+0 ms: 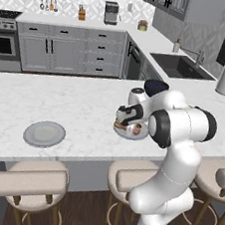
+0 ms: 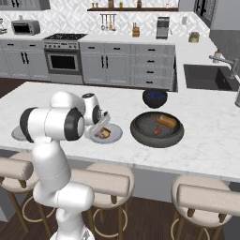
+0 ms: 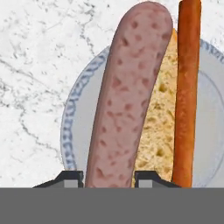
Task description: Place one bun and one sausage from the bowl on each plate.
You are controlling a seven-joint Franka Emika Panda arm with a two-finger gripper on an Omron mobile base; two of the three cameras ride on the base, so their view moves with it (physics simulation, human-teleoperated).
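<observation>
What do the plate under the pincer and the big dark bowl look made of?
The plate looks like glazed ceramic: smooth pale grey with a faint blue speckled pattern round its rim. The bowl looks like glossy dark ceramic or enamelled metal, judging by its sheen; the render leaves that open.

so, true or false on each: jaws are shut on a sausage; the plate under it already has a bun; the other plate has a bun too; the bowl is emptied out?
1. The jaws are shut on a sausage. True.
2. The plate beneath it already carries a bun. True.
3. The other plate has a bun too. False: it lies bare, further along the counter.
4. The bowl is emptied out. False: a second bun and a second sausage lie in it.
</observation>
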